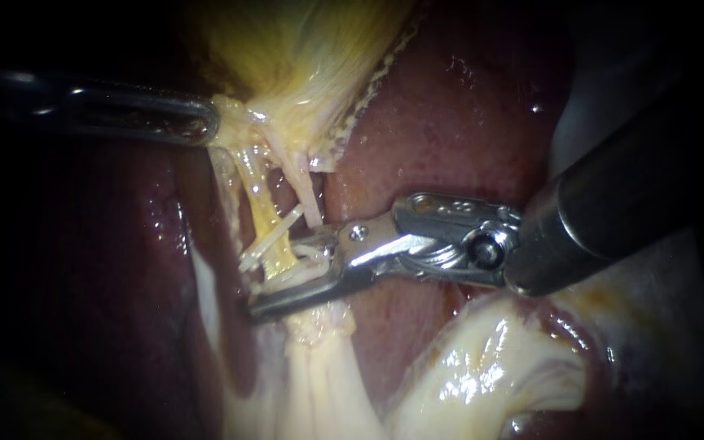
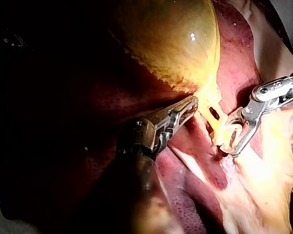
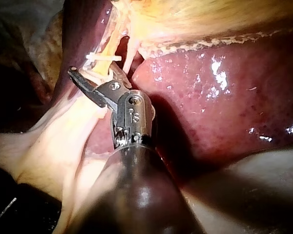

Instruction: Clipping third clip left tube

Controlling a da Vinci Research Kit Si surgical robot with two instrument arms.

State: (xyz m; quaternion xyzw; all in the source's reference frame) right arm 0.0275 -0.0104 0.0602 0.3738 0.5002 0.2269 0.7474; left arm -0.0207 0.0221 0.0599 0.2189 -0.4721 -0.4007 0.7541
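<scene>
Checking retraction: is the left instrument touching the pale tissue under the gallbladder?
Touching. Endoscope view: the left instrument meets the pale tissue at its tip, with no gap; the left wrist view agrees.

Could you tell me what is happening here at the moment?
The left instrument has its jaws shut on the gallbladder at its neck. The right instrument has open jaws straddling the left tube, just below a white clip already on it; they have not closed.
</scene>
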